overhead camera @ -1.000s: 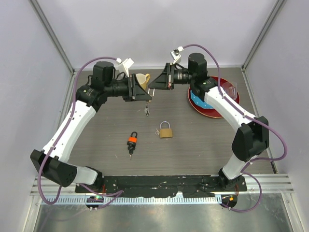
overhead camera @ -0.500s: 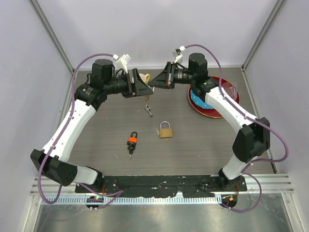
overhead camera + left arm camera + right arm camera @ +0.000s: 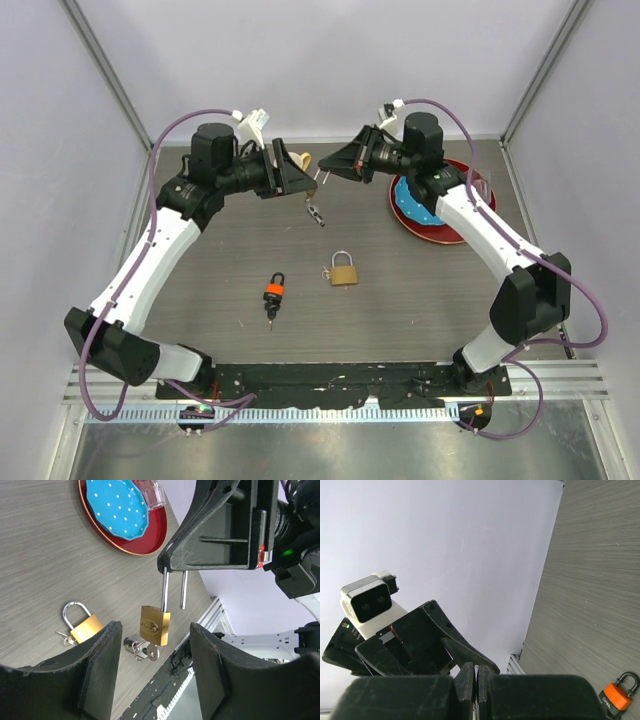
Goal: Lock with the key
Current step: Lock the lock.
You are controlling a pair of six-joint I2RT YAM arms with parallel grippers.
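R gripper (image 3: 172, 566) clamps small brass padlock (image 3: 154, 625) by its shackle. It hangs below jaws w/ silver keys (image 3: 140, 649). L gripper (image 3: 155, 630) wide, empty, padlock just beyond.

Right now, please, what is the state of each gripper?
Left gripper: open, holding nothing.
Right gripper: closed on the shackle of the brass padlock.

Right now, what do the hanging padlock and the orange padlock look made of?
Hanging padlock: yellow, brushed-looking body, probably brass; bright silvery shackle, likely polished steel. Orange padlock: matte orange body, perhaps plastic or a rubber cover; dark shackle, material unclear.
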